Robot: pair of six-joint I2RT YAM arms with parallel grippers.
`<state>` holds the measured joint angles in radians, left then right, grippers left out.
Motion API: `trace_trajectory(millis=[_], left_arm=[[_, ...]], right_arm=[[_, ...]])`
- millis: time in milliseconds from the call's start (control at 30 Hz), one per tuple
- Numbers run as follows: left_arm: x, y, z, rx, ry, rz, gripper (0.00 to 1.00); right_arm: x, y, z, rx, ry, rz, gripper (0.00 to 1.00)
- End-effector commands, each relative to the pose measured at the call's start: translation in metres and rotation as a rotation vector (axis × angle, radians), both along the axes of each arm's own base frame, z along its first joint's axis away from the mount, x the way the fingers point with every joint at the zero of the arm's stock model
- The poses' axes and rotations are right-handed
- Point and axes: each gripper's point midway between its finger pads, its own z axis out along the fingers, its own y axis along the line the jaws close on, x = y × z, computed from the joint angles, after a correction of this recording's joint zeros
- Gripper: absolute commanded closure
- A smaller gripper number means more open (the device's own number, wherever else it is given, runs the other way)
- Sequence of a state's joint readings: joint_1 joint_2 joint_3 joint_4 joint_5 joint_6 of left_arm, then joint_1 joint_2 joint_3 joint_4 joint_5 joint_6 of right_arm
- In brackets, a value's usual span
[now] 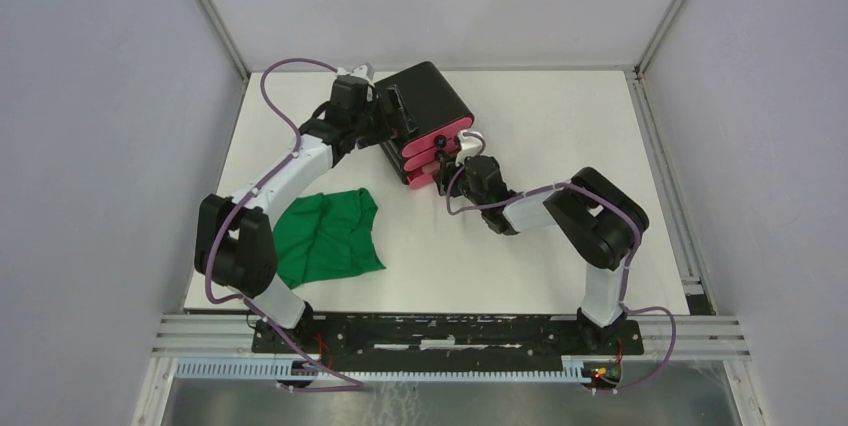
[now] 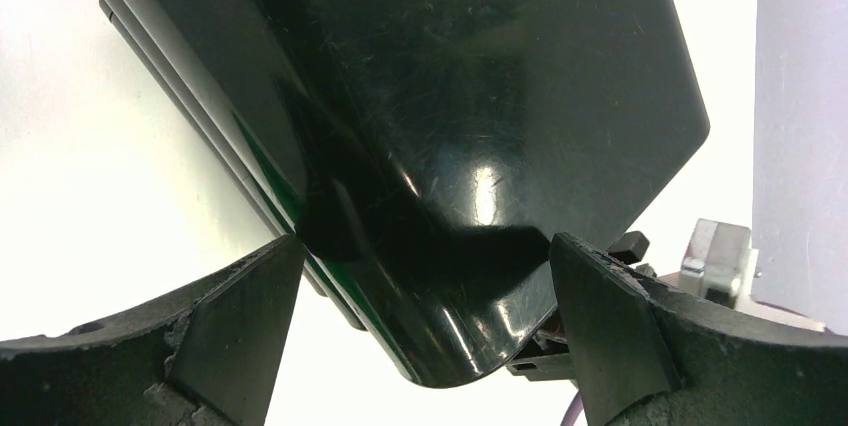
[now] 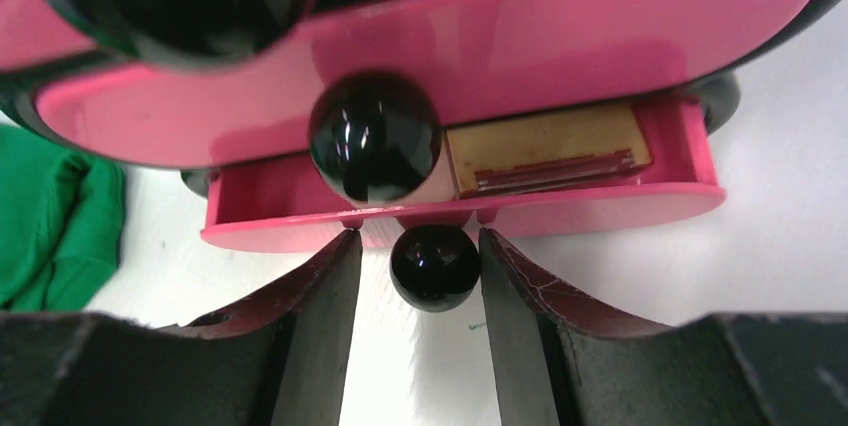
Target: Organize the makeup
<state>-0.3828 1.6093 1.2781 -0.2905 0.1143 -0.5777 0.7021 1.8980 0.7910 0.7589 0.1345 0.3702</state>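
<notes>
The black box (image 1: 430, 96) with pink drawers (image 1: 435, 146) stands at the back middle of the table. My left gripper (image 1: 378, 111) is at its back left corner; in the left wrist view its jaws (image 2: 422, 246) stand wide open at the glossy black shell (image 2: 480, 126). My right gripper (image 1: 457, 154) is at the drawer fronts. Its jaws (image 3: 420, 246) straddle the black knob (image 3: 435, 266) of the bottom drawer (image 3: 600, 208); the right finger touches it, the left stands a little apart. That drawer is slightly open and a tan square pad (image 3: 545, 151) lies inside. The other makeup is hidden.
A green cloth (image 1: 325, 236) lies on the white table (image 1: 560, 246) at the front left; it also shows in the right wrist view (image 3: 50, 216). The two upper drawers (image 3: 600, 36) are closed, each with a black knob (image 3: 375, 136). Grey walls surround the table.
</notes>
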Motion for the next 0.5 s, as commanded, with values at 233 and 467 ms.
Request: trace_trajectory(millis=[233,467], left_arm=[[0.001,-0.001,0.023,0.021,-0.034,-0.032,0.01],[-0.016,-0.006,0.09,-0.078,-0.116,-0.05,0.01]], right_arm=[[-0.023,-0.025,0.046,0.136,-0.071,-0.045,0.47],[-0.028,-0.034,0.03,0.127,-0.04,-0.073,0.47]])
